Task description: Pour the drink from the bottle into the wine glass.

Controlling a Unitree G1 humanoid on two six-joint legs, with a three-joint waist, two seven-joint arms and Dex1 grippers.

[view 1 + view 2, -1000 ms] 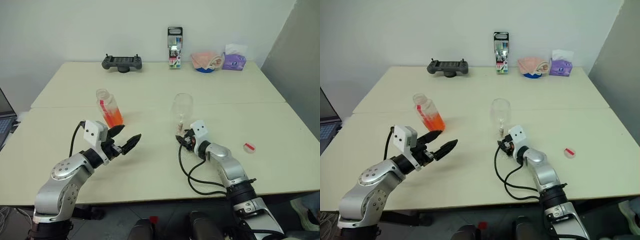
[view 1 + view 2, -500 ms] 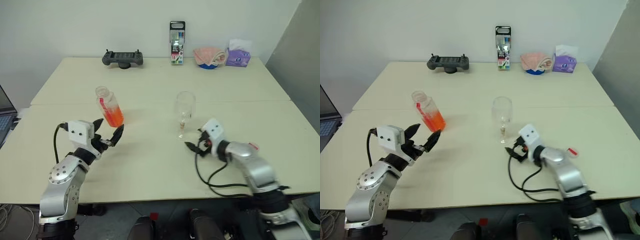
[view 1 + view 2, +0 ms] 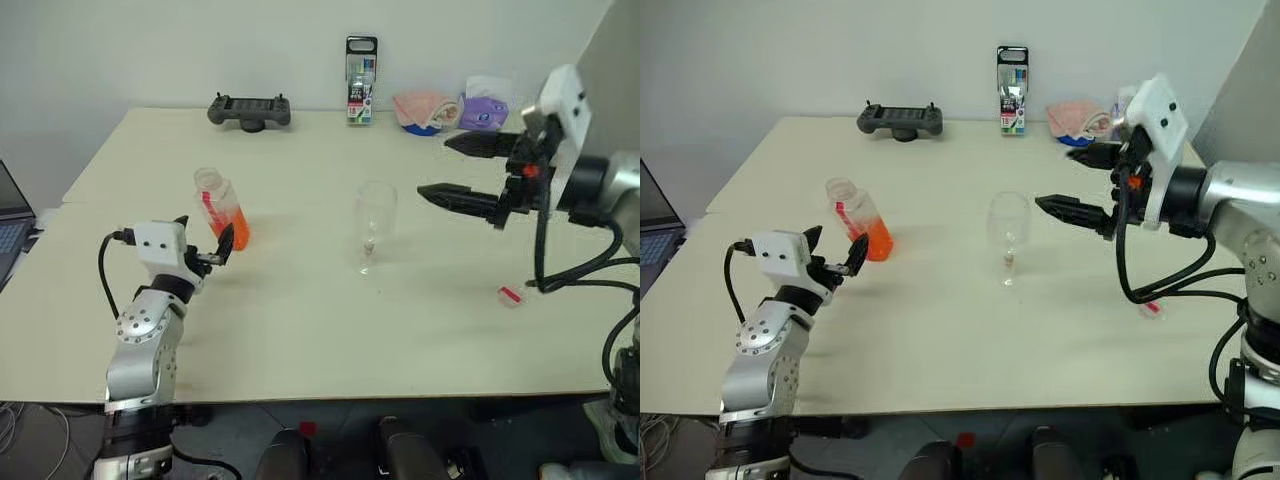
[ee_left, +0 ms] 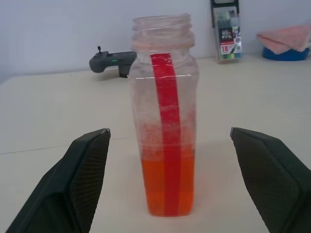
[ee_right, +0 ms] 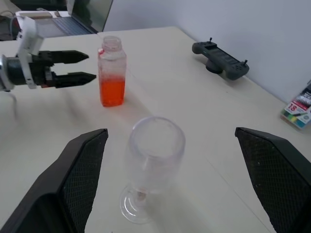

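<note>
- The bottle stands on the table to my left, just beyond my left gripper, whose fingers sit spread either side of its near face without touching it.
- The drink lies in the bottom of the bottle.
- The wine glass stands upright near the middle of the table, right of the bottle and well apart from it.
- My right gripper hangs spread above the table, right of the glass.
- A cap lies on the table, right of the glass and nearer to me.
- Along the far edge, left to right: a controller, a marker pack, a cloth, a tissue pack.
</note>
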